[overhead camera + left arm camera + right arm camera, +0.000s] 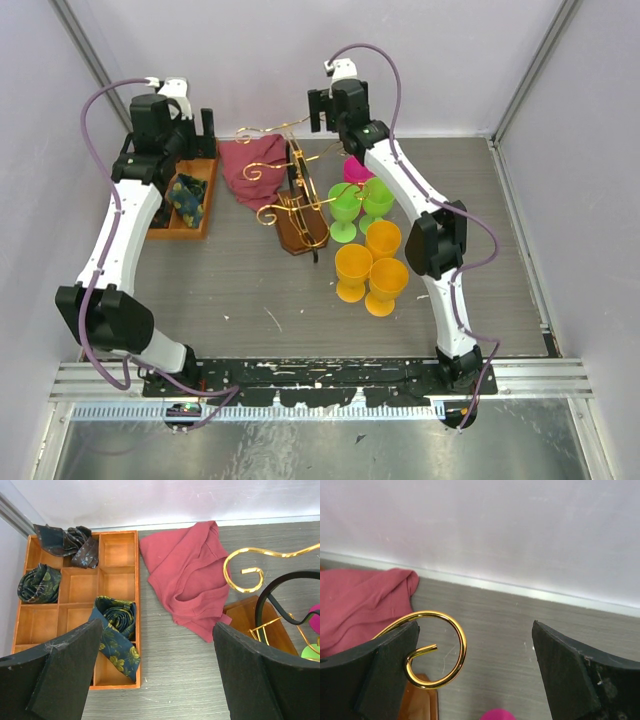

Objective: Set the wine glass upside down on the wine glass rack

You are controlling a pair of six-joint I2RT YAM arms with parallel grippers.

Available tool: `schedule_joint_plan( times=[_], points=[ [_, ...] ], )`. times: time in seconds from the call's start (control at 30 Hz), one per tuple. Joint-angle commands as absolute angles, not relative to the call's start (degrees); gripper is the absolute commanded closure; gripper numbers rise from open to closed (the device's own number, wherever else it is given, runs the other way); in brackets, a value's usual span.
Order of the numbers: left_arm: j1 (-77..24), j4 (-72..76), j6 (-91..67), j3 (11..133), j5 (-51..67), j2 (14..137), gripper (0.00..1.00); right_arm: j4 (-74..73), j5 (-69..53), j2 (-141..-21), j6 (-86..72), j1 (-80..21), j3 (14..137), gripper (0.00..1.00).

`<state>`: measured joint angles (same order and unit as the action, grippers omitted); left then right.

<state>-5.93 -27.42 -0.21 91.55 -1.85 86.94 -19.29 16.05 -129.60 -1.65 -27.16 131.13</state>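
Spreading across the lower left of the top view, the tabletop [200, 290] gives open room, while the centre is crowded. The wine glass rack [300, 232] stands mid-frame, its gold scrolls overhanging a red cloth [250, 170]. The wine glasses [352, 268] stand upright just right of it. The right gripper [325, 118] hovers near the back wall above a scroll tip, jaws apart and empty. The left gripper [197, 135] hangs over the orange compartment tray [180, 234], fingers likewise spread, holding nothing.

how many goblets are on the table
6. Right of the wine glass rack: three orange goblets clustered nearest the arm bases, two green goblets behind them, one pink goblet farthest back, partly under the right arm; that arm may hide more.
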Motion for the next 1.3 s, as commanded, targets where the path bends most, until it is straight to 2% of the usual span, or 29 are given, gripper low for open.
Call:
schedule_joint_plan(
  times=[0.0,0.4,0.7,0.97,1.27],
  points=[
    [-5.99,-27.31,0.71,94.84,-1.77,87.83,0.02,-8.1,18.61,-129.8,0.25,-25.11,134.41,0.0],
    [-5.98,-26.92,-0.15,94.59,-1.66,88.57,0.02,-2.85,22.51,-131.42,2.7,-23.74,134.62,0.0],
    [-5.98,-25.17,-2.23,94.22,-0.79,88.94,0.02,-2.91,13.42,-122.87,1.66,-23.75,127.07,0.0],
    [-5.98,-23.03,-2.84,96.02,0.14,90.65,0.02,-12.0,6.38,-117.6,-0.39,-23.71,122.87,0.0],
    [-5.98,-23.51,-5.81,105.47,4.35,95.78,0.02,-18.46,7.45,-109.26,-2.21,-21.03,117.18,0.0]
  ],
)
